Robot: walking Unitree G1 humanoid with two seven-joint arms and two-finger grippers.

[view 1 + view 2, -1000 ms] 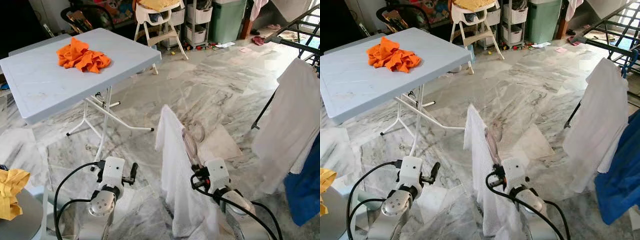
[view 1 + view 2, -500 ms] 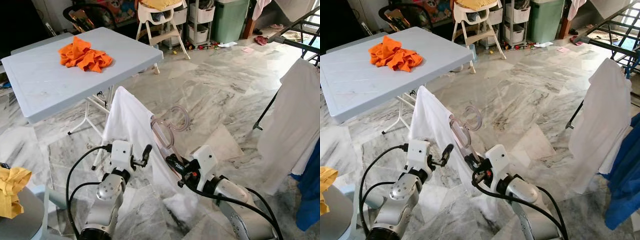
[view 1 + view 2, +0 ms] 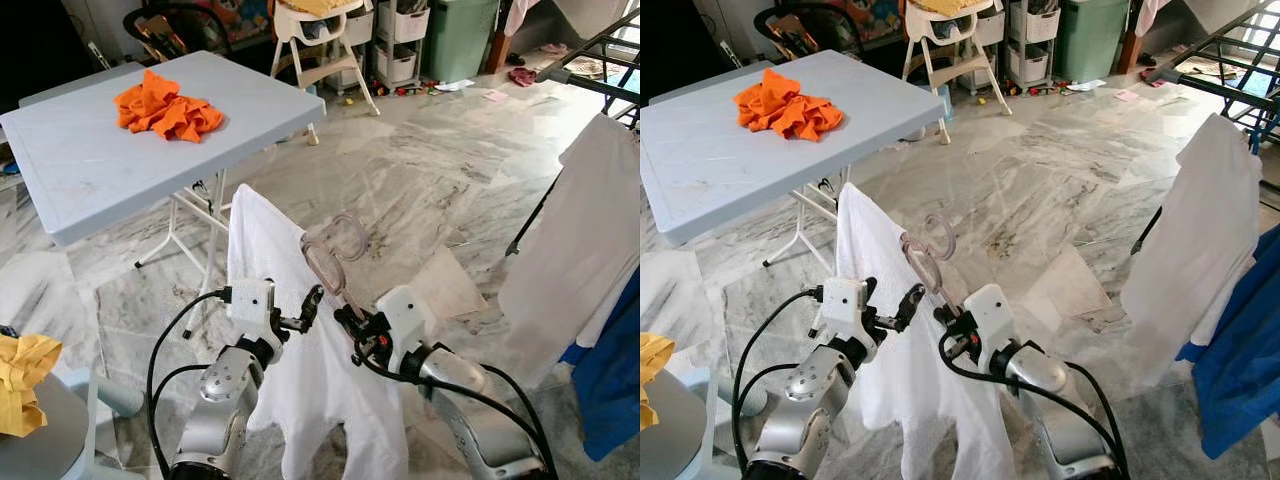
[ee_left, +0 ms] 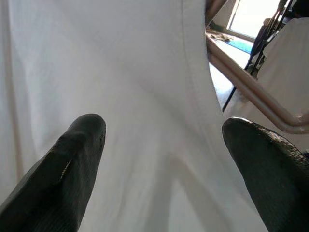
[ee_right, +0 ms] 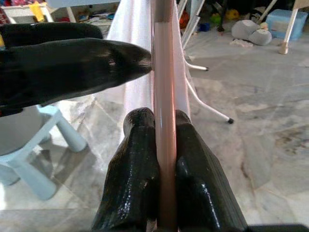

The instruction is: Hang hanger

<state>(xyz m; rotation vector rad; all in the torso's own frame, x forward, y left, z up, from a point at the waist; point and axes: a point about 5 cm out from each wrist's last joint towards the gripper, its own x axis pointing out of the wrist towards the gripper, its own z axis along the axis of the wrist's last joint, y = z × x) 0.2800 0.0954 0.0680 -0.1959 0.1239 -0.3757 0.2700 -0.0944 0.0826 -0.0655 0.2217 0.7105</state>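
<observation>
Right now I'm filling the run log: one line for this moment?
right gripper: shut on hanger | white shirt: draped on it | left gripper: open, at the shirt | drying rack: to the right

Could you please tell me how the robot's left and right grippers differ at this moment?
The right gripper is shut on the translucent pink plastic hanger, while the left gripper is open and holds nothing. The left gripper faces the white shirt draped on that hanger. Both are raised in front of the robot.
</observation>
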